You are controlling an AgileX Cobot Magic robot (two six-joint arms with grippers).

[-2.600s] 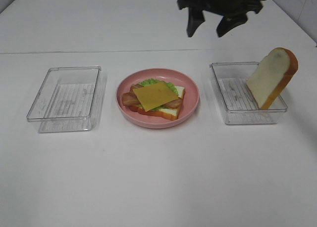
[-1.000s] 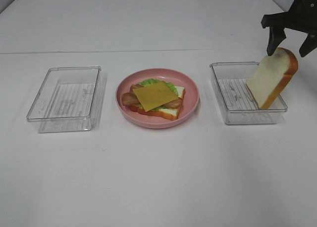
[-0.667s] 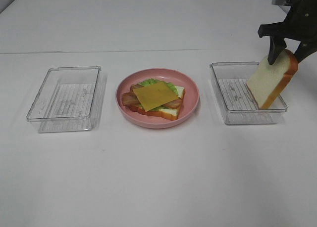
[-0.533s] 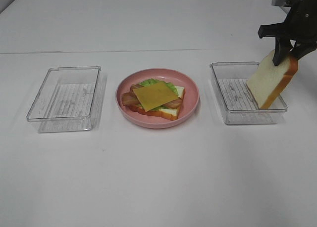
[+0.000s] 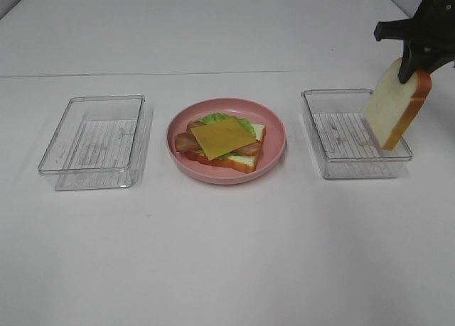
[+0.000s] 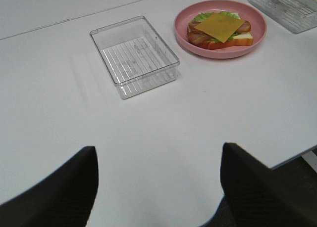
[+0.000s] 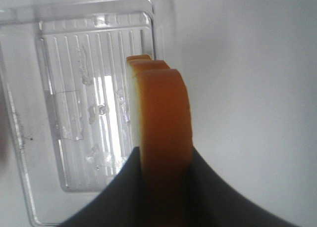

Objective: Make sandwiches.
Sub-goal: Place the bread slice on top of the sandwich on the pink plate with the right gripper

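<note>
On my far left, at about nine o'clock on the white table [image 5: 227,255], I see a clear plastic tray [image 5: 92,141] lying flat, its long side running away from me toward twelve o'clock. The left gripper [image 6: 158,182] hangs over the near table edge; from its wrist camera I see two dark fingers [image 6: 54,187] spread wide with only table between them, gripping nothing.

In the middle stands the pink round plate [image 5: 274,152]. On it lies the open sandwich [image 5: 222,143]: a bread slice at the bottom, lettuce leaf [image 5: 213,118] showing at the twelve o'clock side, bacon strips [image 5: 183,143] coming out toward nine o'clock, and a yellow cheese square [image 5: 222,136] on top, turned so that its corners point roughly to three and nine o'clock. The stack lies flat, its long axis running from about ten o'clock to four o'clock.

At three o'clock is the second clear tray [image 5: 334,138]. The bread slice [image 5: 394,106] is over its right end, near the four o'clock corner. It stands on edge and tilts: the rounded top points up and toward two o'clock, the lower corner points down toward the tray rim, and the white face looks toward nine o'clock. I cannot tell if the lower corner touches the rim. The right gripper [image 5: 411,69] pinches the slice at its top crust; in the wrist view the jaws press on both sides of the orange-brown crust [image 7: 163,123].
</note>
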